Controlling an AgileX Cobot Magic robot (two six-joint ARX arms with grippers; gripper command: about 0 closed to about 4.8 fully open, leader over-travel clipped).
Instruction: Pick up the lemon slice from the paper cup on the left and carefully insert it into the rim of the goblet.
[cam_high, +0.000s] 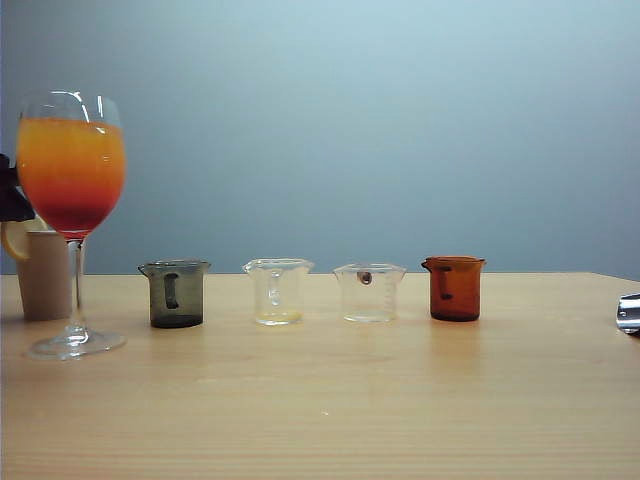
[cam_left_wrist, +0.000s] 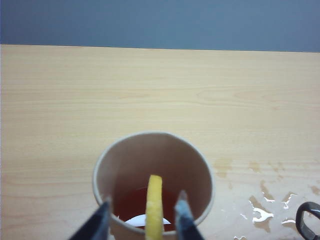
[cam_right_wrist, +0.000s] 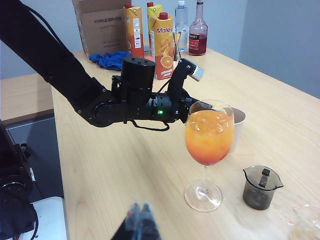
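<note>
Pale wooden table (cam_high: 330, 400), goblet (cam_high: 72, 210) far left. Behind it, the left gripper (cam_left_wrist: 141, 222) straddles the upright lemon slice (cam_left_wrist: 154, 207) in the paper cup (cam_left_wrist: 152, 150), fingers apart. Centre before closing, then lift straight. Right gripper (cam_right_wrist: 140, 220) rests together, bottom centre.
</note>
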